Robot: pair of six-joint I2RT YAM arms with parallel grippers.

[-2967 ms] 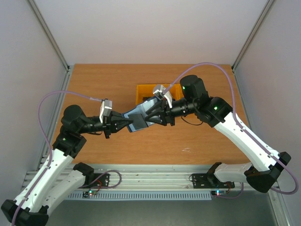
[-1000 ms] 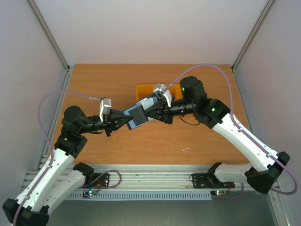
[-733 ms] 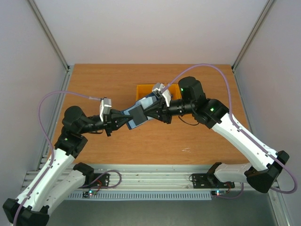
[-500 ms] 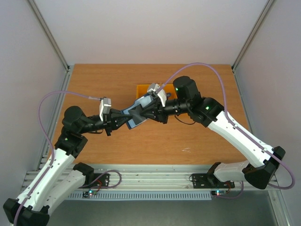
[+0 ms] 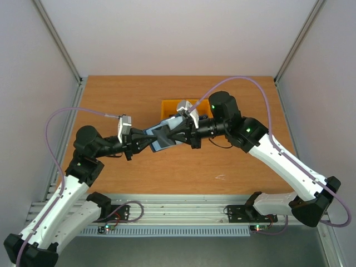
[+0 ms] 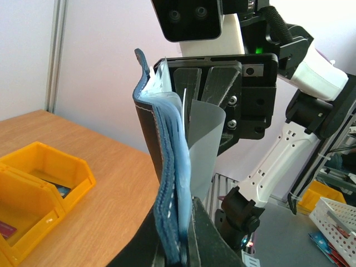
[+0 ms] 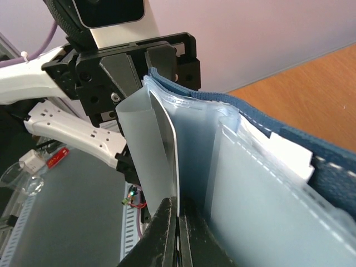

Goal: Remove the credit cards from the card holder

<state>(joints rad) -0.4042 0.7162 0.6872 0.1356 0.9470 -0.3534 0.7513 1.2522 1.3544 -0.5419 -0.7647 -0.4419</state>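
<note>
Left gripper [image 6: 181, 240] clamps the card holder [image 6: 157, 167] by its left end. Right gripper [image 7: 177, 225] is pinched on a thin sheet [image 7: 167, 146], card or sleeve unclear; pull straight right, holder steady.

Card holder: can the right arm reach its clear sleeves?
Probably yes: the left tool grips the card holder by one edge, fanned open, and the right tool is shut on a thin sheet among its clear sleeves.

top cam's up high behind the arm bases, looking down over the whole table [image 5: 183, 167]. wrist cams are way closer – left one faces the right gripper [image 6: 203, 94], right one faces the left gripper [image 7: 142, 72]. all 3 share the card holder [image 5: 160, 138] btw them.
</note>
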